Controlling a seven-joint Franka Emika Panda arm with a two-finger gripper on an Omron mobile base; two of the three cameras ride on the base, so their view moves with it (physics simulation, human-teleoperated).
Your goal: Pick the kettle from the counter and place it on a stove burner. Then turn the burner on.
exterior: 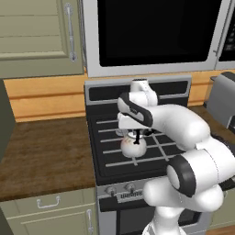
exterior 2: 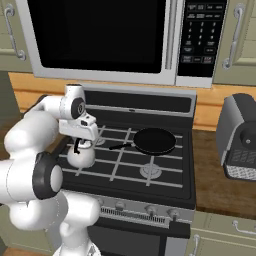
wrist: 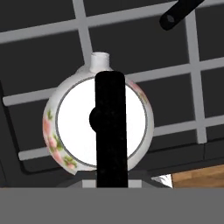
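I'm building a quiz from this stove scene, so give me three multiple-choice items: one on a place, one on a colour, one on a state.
1. Where is the kettle?
A. on the wooden counter
B. over the stove grate
C. inside the microwave

2. What colour is the frying pan?
A. black
B. red
C. white

3. How is the end effector?
A. wide open above the pan
B. shut on the kettle's handle
C. resting on a knob

Answers:
1 B, grate bars lie under the kettle in the hand view.
2 A, it looks black on the stove's right side.
3 B, the black handle runs up into it.
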